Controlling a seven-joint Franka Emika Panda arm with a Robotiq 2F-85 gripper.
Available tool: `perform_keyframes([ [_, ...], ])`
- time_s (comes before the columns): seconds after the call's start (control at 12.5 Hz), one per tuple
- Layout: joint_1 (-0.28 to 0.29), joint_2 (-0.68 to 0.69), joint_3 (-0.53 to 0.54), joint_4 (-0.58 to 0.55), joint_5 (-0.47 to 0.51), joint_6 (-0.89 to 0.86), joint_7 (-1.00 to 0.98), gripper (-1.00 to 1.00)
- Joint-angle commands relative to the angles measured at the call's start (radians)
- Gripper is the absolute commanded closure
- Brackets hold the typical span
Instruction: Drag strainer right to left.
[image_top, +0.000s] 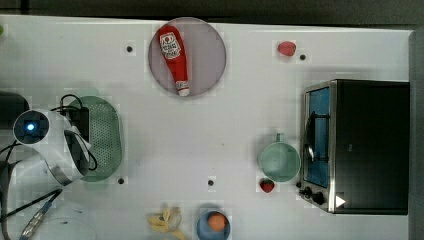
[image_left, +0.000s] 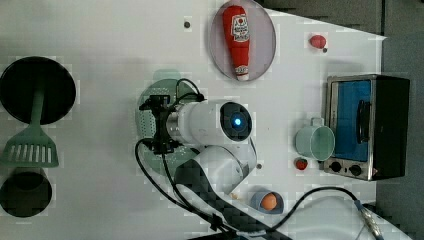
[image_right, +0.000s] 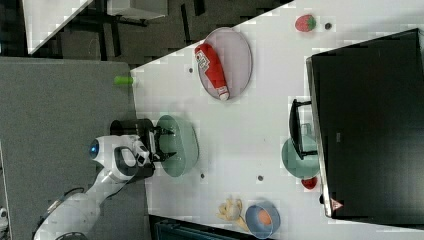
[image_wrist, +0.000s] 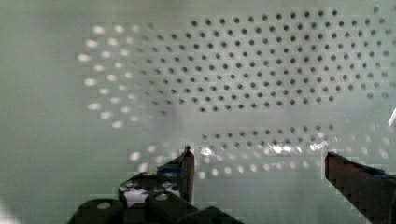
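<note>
The strainer (image_top: 107, 135) is a pale mint-green oval basket with a dotted centre, lying near the top view's left edge. My white arm hangs over its left half there. My gripper (image_right: 169, 144) reaches into the basket from the right view's left, jaws open wide. In the wrist view the strainer's perforated floor (image_wrist: 233, 70) lies just beyond the gripper (image_wrist: 258, 154), and the two dark fingertips (image_wrist: 188, 156) stand far apart with nothing between them. In the left view the arm covers most of the strainer (image_left: 146, 112), with the gripper (image_left: 157, 125) above it.
A grey plate (image_top: 210, 55) carries a ketchup bottle (image_top: 173, 52) at the top view's upper middle. A green mug (image_top: 279, 161) stands next to the toaster oven (image_top: 365, 145) on the top view's right. Strawberries (image_top: 286, 48), a banana (image_top: 165, 221) and a blue bowl (image_top: 214, 225) lie around the edges.
</note>
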Motion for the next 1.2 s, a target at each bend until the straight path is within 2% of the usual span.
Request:
perform_keyframes([
  [0.08, -0.002, -0.128, -0.067, -0.015, -0.038, -0.096, -0.177, -1.0],
  [0.32, -0.011, -0.297, -0.193, -0.018, -0.038, -0.257, -0.411, -1.0],
  [0.72, -0.042, -0.581, -0.484, -0.017, -0.067, -0.55, -0.881, -1.0],
  [1.04, -0.067, -0.74, -0.71, -0.017, -0.183, -0.725, -1.212, -1.0],
  [1.2, -0.067, -0.789, -0.764, -0.017, -0.223, -0.764, -1.289, -1.0],
])
